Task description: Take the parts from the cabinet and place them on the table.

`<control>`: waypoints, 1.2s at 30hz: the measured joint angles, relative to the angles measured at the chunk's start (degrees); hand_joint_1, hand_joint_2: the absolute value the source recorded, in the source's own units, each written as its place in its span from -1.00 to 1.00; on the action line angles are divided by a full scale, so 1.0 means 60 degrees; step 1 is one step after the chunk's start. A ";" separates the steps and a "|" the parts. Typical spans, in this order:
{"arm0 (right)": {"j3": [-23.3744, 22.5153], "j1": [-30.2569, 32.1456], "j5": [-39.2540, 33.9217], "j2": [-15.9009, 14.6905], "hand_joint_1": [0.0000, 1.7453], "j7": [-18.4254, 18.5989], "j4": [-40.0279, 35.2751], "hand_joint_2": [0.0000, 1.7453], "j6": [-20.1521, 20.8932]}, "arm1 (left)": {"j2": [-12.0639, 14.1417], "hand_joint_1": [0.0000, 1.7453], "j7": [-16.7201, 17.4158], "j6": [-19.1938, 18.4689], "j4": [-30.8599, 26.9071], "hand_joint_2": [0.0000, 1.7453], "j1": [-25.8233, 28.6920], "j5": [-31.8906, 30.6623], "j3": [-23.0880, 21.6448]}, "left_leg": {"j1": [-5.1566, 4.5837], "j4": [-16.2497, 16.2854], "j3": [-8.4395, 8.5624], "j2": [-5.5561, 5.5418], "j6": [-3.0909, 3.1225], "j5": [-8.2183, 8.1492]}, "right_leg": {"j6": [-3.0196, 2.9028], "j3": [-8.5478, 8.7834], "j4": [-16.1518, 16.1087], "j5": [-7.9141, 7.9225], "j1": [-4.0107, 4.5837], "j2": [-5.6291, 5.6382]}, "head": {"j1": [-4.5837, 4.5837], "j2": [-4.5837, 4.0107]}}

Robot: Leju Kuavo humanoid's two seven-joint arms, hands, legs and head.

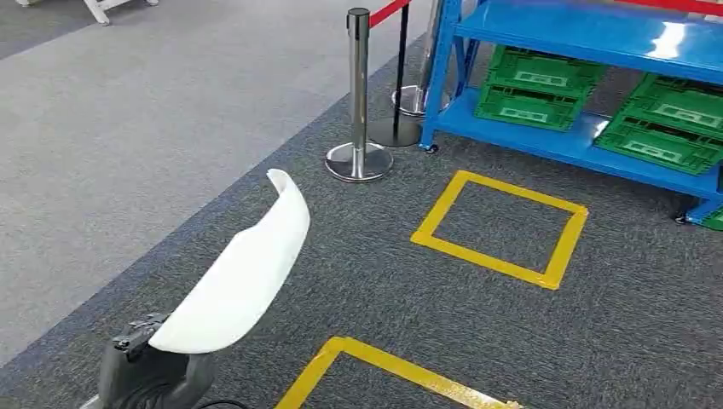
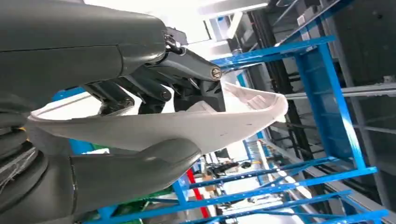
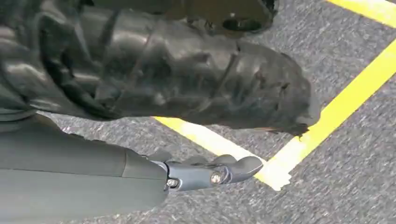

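A long, curved white plastic part (image 1: 247, 273) juts up and forward from my left hand (image 1: 149, 366) at the lower left of the head view. In the left wrist view the thumb and dark fingers (image 2: 154, 93) grip the white part (image 2: 233, 121) across its width. My right hand (image 3: 205, 172) hangs over the grey carpet with its fingers stretched out and nothing in them. The blue cabinet shelf (image 1: 529, 141) stands at the upper right of the head view, off to the right of the held part.
Green crates (image 1: 533, 85) sit on the blue cabinet's lower shelf. A chrome stanchion (image 1: 359, 102) with a red belt stands to the cabinet's left. A yellow tape square (image 1: 440, 207) marks the carpet ahead, and another tape line (image 1: 384, 362) lies nearer me.
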 joint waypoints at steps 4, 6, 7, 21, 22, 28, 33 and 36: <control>0.0000 -0.0018 0.0015 -0.0004 -1.00 -0.0008 -0.0004 -1.00 -0.0015 | 0.0008 1.00 -0.0004 0.0014 0.0007 1.00 -0.0018 -0.0004 -0.0018 | 0.0123 0.2177 -0.0929 0.0364 -0.0293 -0.1291 | -0.0089 -0.0045 -0.0010 0.0055 0.0002 -0.0412 | -0.0193 -0.0003; 0.0000 -0.0011 0.0025 -0.0004 -1.00 -0.0008 -0.0004 -1.00 -0.0015 | 0.0018 1.00 -0.0004 0.0036 0.0026 1.00 -0.0015 -0.0033 -0.0029 | 0.0164 0.2917 -0.1208 0.0380 -0.0355 -0.1470 | -0.0088 -0.0073 0.0004 0.0056 0.0007 -0.0632 | -0.0197 0.0000; 0.0000 -0.0017 0.0026 -0.0004 -1.00 -0.0008 -0.0004 -1.00 -0.0015 | 0.0018 1.00 -0.0004 0.0047 0.0033 1.00 -0.0013 -0.0040 -0.0033 | 0.0178 0.2664 -0.1037 0.0400 -0.0356 -0.1241 | -0.0087 -0.0072 0.0005 0.0055 0.0008 -0.0739 | -0.0197 0.0000; 0.0015 0.0004 0.0044 0.0000 -1.00 -0.0008 0.0000 -1.00 -0.0007 | 0.0040 1.00 -0.0004 0.0160 0.0062 1.00 -0.0020 -0.0142 -0.0055 | 0.0040 -0.0221 0.0199 0.0261 0.0369 -0.0094 | 0.0321 -0.1449 0.2996 -0.1418 0.0038 -0.0303 | -0.0007 0.0000; 0.0015 0.0010 0.0055 0.0000 -1.00 -0.0008 0.0000 -1.00 -0.0007 | 0.0040 1.00 -0.0004 0.0160 0.0073 1.00 -0.0017 -0.0146 -0.0055 | 0.0038 -0.0198 0.0198 0.0135 0.0369 -0.0094 | 0.0319 -0.1382 0.2836 -0.1180 0.0038 -0.0299 | -0.0007 0.0000; 0.0026 -0.0019 0.0062 0.0000 -1.00 0.0003 0.0000 -1.00 0.0007 | 0.0044 1.00 0.0000 0.0222 0.0080 1.00 -0.0075 -0.0200 -0.0062 | 0.0045 0.0111 -0.0044 -0.0499 0.0145 -0.0121 | 0.0220 -0.0159 0.0247 -0.0135 -0.0033 0.0333 | -0.0011 -0.0004; 0.0026 -0.0034 0.0062 0.0022 -1.00 0.0007 -0.0004 -1.00 0.0015 | 0.0058 1.00 -0.0004 0.0404 0.0080 1.00 -0.0093 -0.0324 -0.0073 | 0.0055 0.1121 -0.0564 0.0190 -0.0140 -0.0704 | -0.0021 -0.0140 0.0201 -0.0049 -0.0044 -0.0200 | -0.0164 0.0000; 0.0026 0.0018 0.0066 0.0018 -1.00 0.0022 -0.0004 -1.00 0.0015 | 0.0073 1.00 -0.0004 0.0536 0.0080 1.00 -0.0087 -0.0335 -0.0080 | 0.0132 0.2997 -0.1455 0.0389 -0.0234 -0.1390 | -0.0067 -0.0138 0.0209 -0.0085 -0.0007 -0.0614 | -0.0171 0.0000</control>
